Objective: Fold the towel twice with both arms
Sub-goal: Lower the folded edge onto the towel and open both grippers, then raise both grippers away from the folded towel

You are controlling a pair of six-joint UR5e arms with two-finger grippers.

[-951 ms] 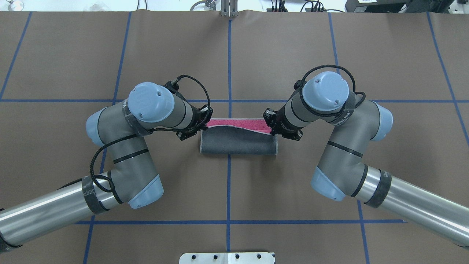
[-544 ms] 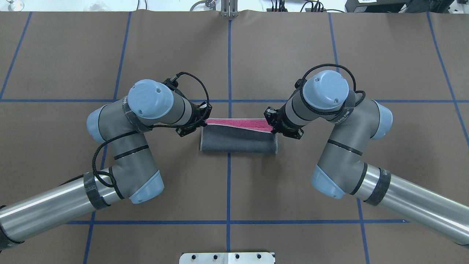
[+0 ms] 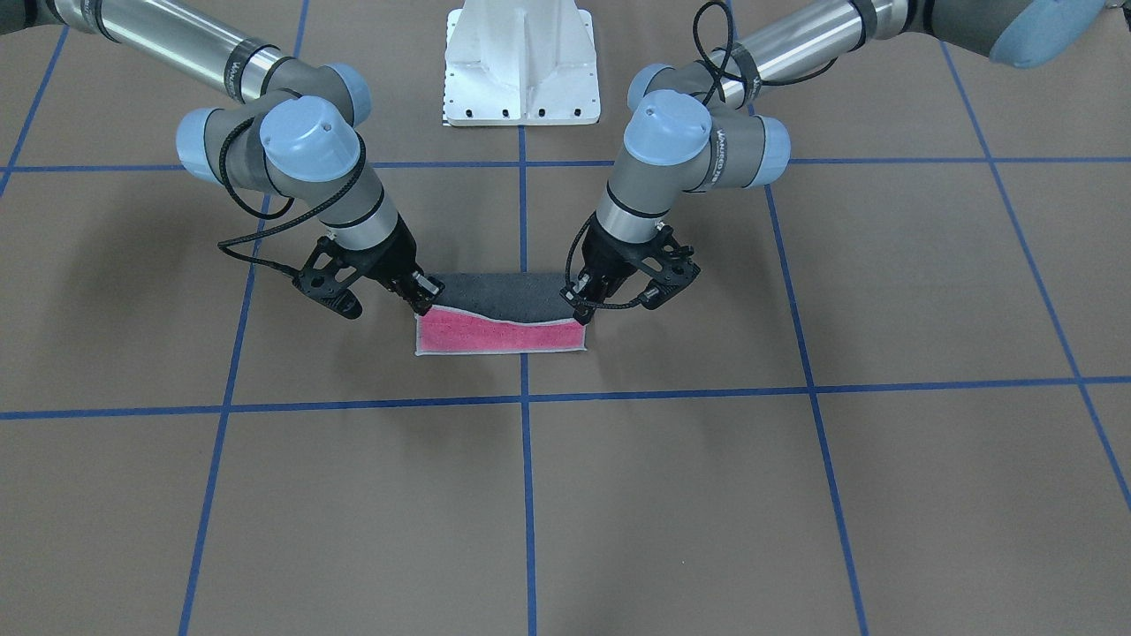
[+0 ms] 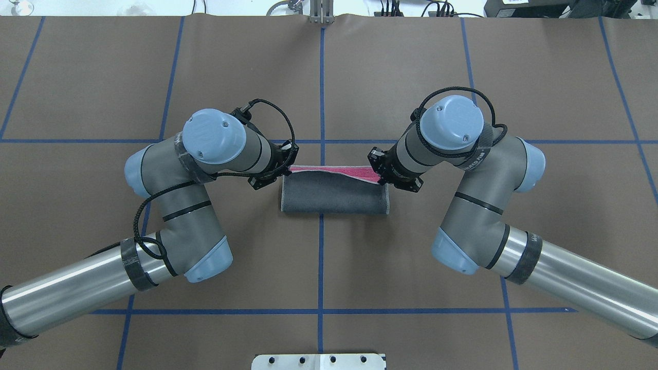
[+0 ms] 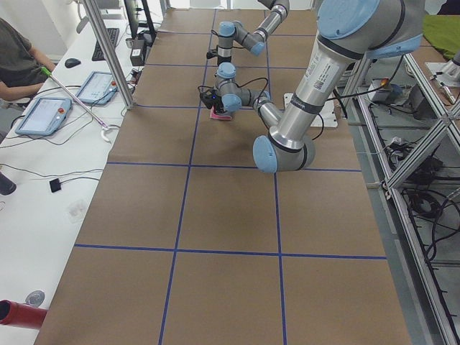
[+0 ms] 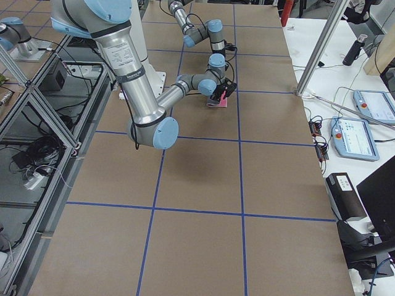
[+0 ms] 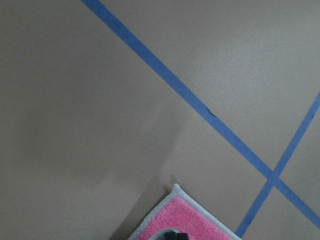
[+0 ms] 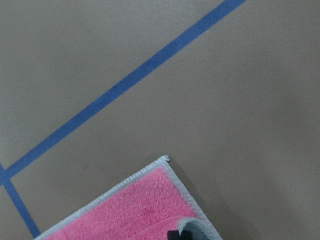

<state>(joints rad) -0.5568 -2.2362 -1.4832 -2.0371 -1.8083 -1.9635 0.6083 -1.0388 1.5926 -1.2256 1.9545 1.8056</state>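
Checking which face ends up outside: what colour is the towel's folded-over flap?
Dark grey, on the towel; clearest in the overhead exterior view.

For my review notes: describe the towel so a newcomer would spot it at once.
On the brown table crossed by blue tape lines, look along the centre line to the middle. Between the left gripper and the right gripper lies the towel, the only cloth there: dark grey on top, with a pink strip along the edge away from the robot.
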